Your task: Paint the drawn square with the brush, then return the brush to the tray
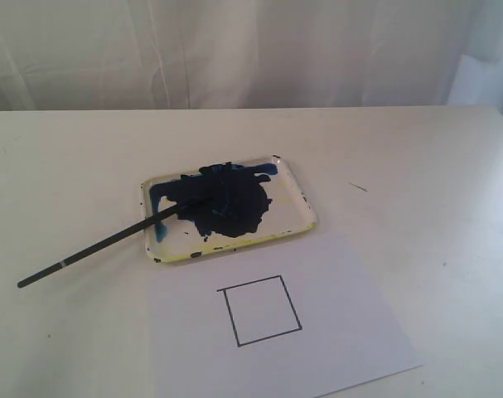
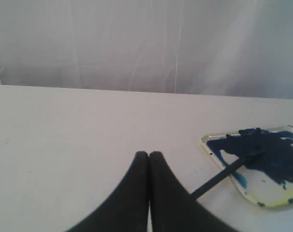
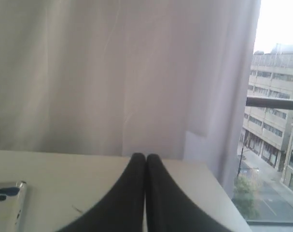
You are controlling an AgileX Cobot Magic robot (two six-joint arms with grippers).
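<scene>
The tray (image 1: 297, 228) sits mid-table with a big dark-blue paint blot in it. The brush (image 1: 102, 246) lies with its bristle tip in the paint and its black handle sticking out over the tray's left rim onto the table. The drawn square (image 1: 260, 311) is a thin black outline with a white inside, on the paper just in front of the tray. Neither gripper shows in the exterior view. My left gripper (image 2: 148, 154) is shut and empty, with the brush (image 2: 218, 177) and tray (image 2: 255, 199) off to one side. My right gripper (image 3: 146, 156) is shut and empty too; a sliver of the tray (image 3: 18, 203) shows.
A white paper sheet (image 1: 342, 332) lies at the front of the white table (image 1: 417, 157). A white curtain (image 1: 234, 50) hangs behind the table's far edge. A small thin scrap (image 1: 358, 186) lies right of the tray. A window with buildings (image 3: 276, 121) shows past the table's corner.
</scene>
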